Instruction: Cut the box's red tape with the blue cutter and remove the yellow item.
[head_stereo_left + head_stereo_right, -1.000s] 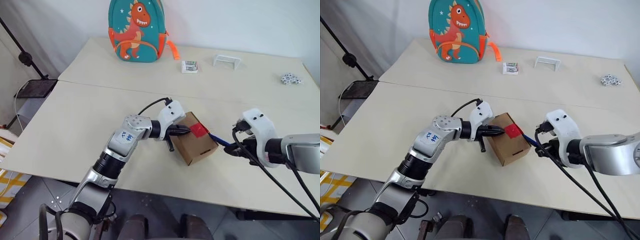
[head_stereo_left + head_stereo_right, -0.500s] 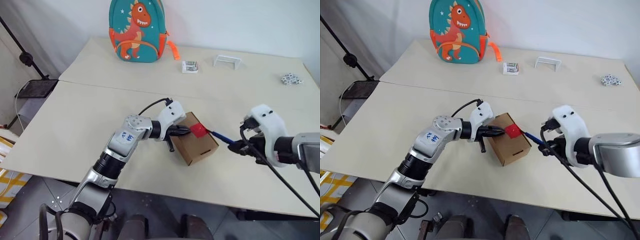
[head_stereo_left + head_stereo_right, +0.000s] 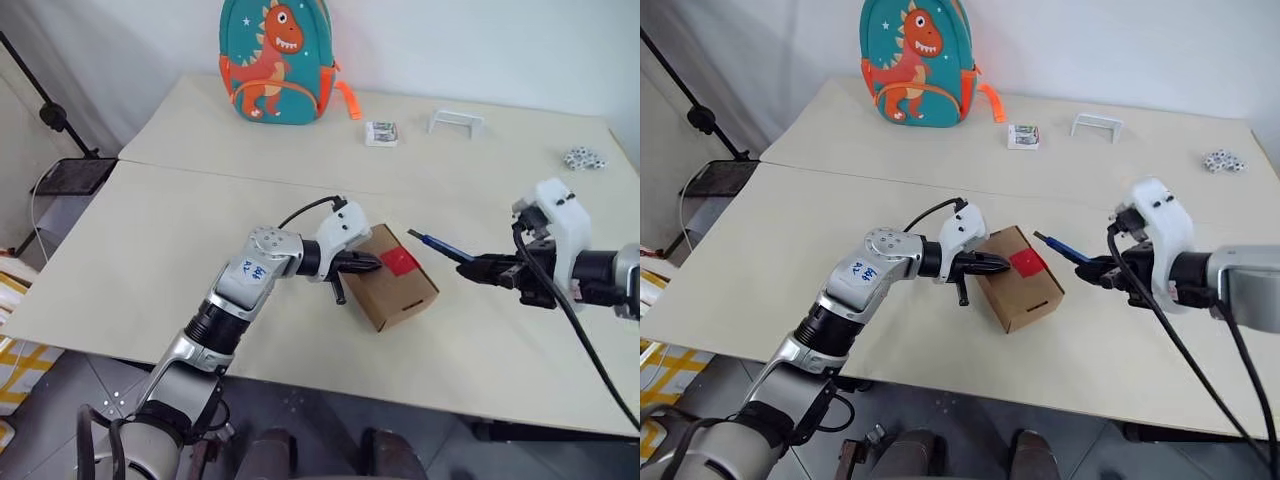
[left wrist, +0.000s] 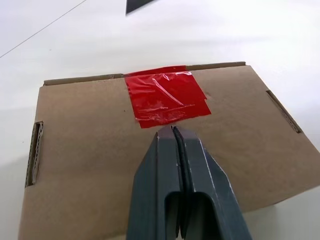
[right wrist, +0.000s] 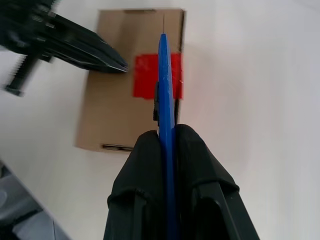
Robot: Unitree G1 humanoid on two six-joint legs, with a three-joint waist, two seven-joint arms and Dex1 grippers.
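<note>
Lifted clear of the red tape, the blue cutter (clamped in the right gripper) now hovers at the box's three o'clock. Left fingers, clenched empty, press the lid; the cut is probably done.

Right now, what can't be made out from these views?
- Yellow item: presumably inside the closed box; its cardboard hides it.
- Red tape, cut or intact: left wrist view shows no clear slit.
- Blue cutter blade: too thin to judge in the right wrist view.
- White packet print: too small, eye views.
</note>
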